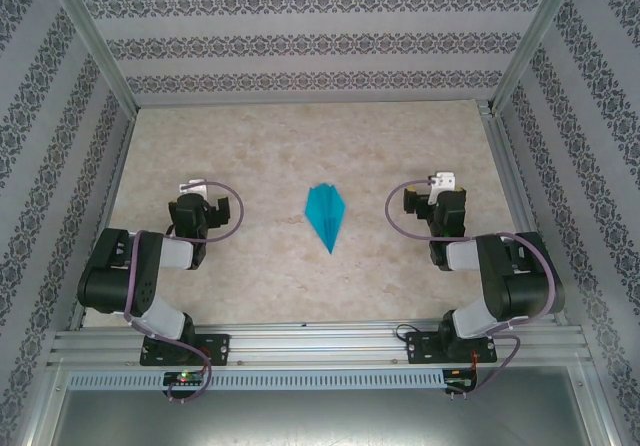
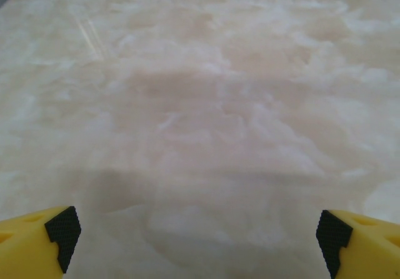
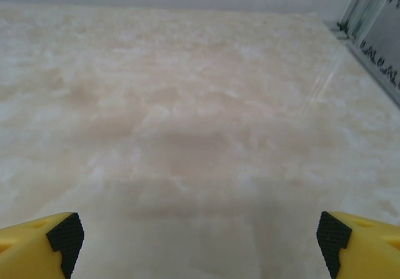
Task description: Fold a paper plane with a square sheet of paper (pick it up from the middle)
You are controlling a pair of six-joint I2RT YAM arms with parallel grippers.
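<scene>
Top view: paper plane lies flat on the marbled beige table, about centre of frame. It is turquoise-blue and dart-shaped. The sharp tip points to the bottom of the frame and the wider end to the top, with a centre crease running its length. Nothing is touching it.

Left gripper is left of centre and right gripper right of centre, both well apart from the plane. The plane sits between them, roughly level with both. Both arms are folded back, their bases bolted to the aluminium rail along the bottom of the frame. A purple cable loops beside each wrist. Patterned grey-and-white wall panels close in the table at the top, left and right of the frame.

Left wrist view: left gripper has its jaws spread wide. The yellow fingers are in the lower left and lower right corners, with black pads on the inner faces. Bare table shows between them and nothing is gripped.

Right wrist view: same layout. Right gripper has its jaws wide apart, with yellow fingers in the two lower corners and black pads facing in. Bare table lies between them and nothing is held. A strip of patterned wall runs along the top edge, and a metal frame post is in the upper right.
</scene>
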